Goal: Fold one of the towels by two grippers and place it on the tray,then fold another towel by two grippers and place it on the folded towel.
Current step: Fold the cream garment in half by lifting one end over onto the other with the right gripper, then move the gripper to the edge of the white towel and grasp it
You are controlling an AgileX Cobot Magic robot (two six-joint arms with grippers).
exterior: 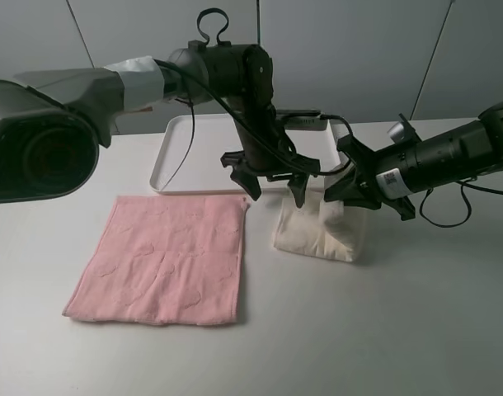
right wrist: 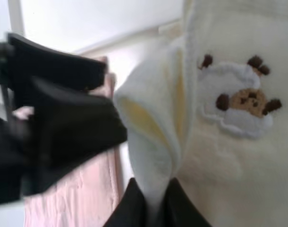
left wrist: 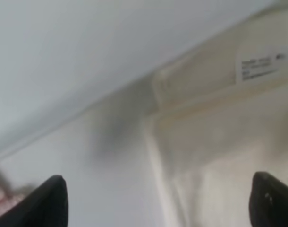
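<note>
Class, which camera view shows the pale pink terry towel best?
Exterior high: the pale pink terry towel lies spread flat, seen whole. Right wrist shows only a blurred strip; left wrist, a tiny blurred sliver.

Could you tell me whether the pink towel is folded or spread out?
Spread out: the pink towel lies flat and unfolded on the table.

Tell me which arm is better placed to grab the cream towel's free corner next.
Left. The left arm hangs with jaws open over the free side of the cream towel; the right arm has its jaws shut on the other edge.
</note>
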